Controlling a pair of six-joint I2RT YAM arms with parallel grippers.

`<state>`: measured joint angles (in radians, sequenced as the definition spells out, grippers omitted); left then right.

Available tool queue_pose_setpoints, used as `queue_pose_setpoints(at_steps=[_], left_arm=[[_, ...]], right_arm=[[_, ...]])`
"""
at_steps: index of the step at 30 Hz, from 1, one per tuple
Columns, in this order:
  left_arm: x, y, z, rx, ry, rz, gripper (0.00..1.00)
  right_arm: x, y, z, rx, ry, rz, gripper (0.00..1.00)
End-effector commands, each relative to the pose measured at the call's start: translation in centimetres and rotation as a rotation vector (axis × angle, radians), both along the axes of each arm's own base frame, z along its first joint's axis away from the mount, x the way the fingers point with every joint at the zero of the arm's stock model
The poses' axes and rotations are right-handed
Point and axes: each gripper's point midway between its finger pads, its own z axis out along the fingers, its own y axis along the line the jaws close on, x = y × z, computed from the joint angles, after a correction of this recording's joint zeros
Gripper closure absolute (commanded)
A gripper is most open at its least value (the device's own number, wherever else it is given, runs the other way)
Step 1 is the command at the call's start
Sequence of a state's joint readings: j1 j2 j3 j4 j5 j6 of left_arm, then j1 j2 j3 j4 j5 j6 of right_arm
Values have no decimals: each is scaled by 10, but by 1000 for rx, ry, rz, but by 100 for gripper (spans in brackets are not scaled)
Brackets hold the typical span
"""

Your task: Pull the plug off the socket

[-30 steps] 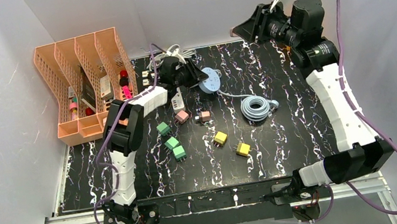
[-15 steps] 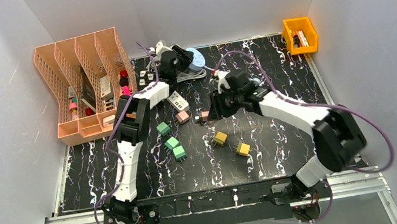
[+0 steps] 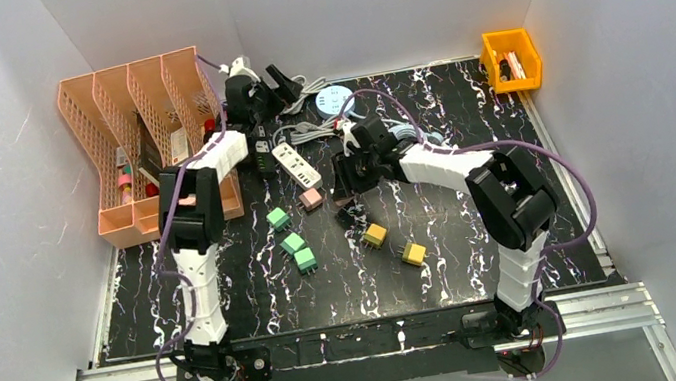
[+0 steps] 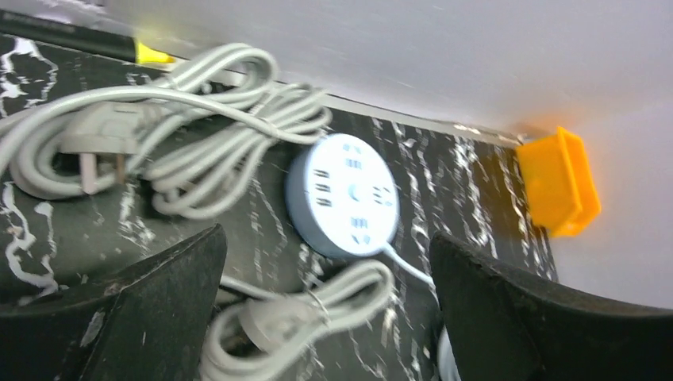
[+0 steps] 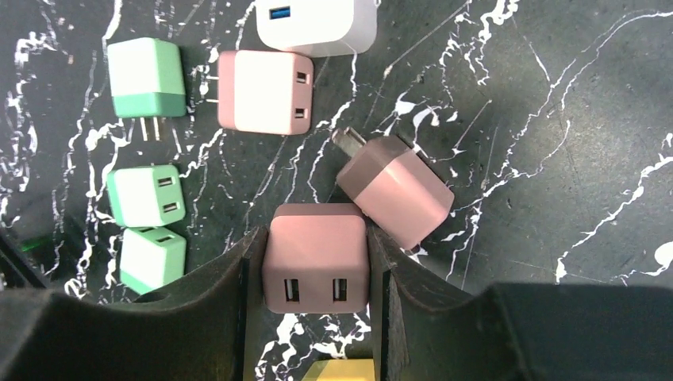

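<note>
The right arm has swung inward since a second ago; the left gripper [image 3: 263, 88] has released the round socket [image 4: 343, 194] and hangs wide-jawed to the left of it at top centre, its face bare. At centre frame the right gripper [image 5: 316, 238] pinches a pink plug [image 5: 316, 262], apparently already free, so it likely only needs setting down.

Power strip [image 3: 296, 163] lies between file rack [image 3: 138, 220] and round socket [image 3: 333, 100].
</note>
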<state>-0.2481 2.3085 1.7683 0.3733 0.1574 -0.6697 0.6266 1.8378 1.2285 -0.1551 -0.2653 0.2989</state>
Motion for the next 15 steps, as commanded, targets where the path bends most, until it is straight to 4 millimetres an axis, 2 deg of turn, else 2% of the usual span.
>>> queue_pose_setpoints(at_steps=[1, 2, 3, 4, 9, 13, 14, 15], left_arm=[[-43, -15, 113, 36, -196, -115, 2], [-50, -12, 116, 38, -201, -112, 2], [-67, -6, 120, 45, -205, -110, 2], [-72, -5, 117, 49, -196, -112, 2], [-94, 1, 125, 70, -207, -125, 2], [-109, 4, 120, 88, -200, -142, 2], [-113, 5, 116, 89, -194, -145, 2], [-117, 6, 113, 94, -188, -148, 2]], right_arm=[[25, 5, 6, 4, -83, -12, 100], [29, 2, 4, -2, -89, -18, 100], [40, -7, -4, -17, -83, -34, 100], [43, -9, -2, -9, -83, -35, 100], [43, -6, 9, 56, -147, 19, 100], [45, 1, 17, 110, -207, 47, 100], [44, 2, 14, 114, -202, 58, 99], [43, 4, 12, 117, -192, 74, 91]])
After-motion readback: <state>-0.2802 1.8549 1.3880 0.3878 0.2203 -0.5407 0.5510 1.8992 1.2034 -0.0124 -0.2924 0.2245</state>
